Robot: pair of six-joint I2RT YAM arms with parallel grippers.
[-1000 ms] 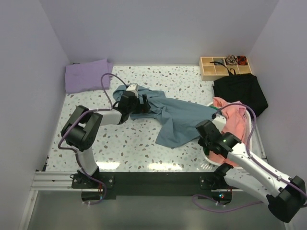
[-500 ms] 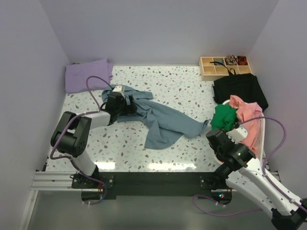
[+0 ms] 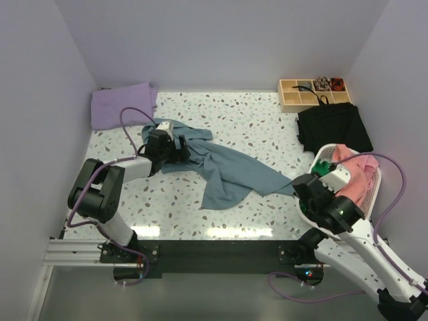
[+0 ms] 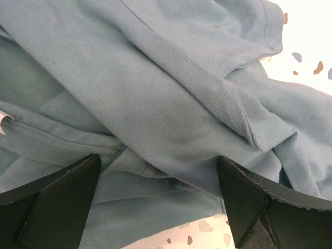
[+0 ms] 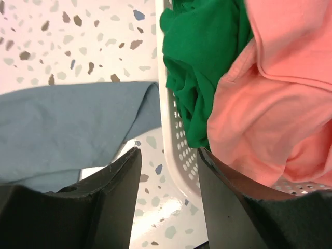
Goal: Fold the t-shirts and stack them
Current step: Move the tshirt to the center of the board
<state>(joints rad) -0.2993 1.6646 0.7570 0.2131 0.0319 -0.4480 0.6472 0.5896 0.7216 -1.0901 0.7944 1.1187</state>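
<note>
A large slate-blue t-shirt (image 3: 234, 170) lies crumpled across the middle of the table. My left gripper (image 3: 178, 148) is low over its upper left part. In the left wrist view its jaws (image 4: 158, 166) stand wide apart with folds of the blue cloth (image 4: 171, 93) between them. A folded lavender t-shirt (image 3: 122, 105) lies at the back left corner. My right gripper (image 3: 321, 174) is open and empty above the left rim of a white basket (image 5: 171, 129), beside the blue shirt's right tip (image 5: 62, 124). A salmon-pink t-shirt (image 5: 275, 104) lies in the basket.
The white basket (image 3: 378, 180) at the right also holds a green cloth (image 5: 202, 52). A black cloth (image 3: 334, 127) lies behind the basket. A wooden compartment tray (image 3: 313, 93) stands at the back right. Walls close in on three sides.
The blue shirt was dragged to the left with my left gripper. My right arm rose and moved slightly right at the basket's rim.
</note>
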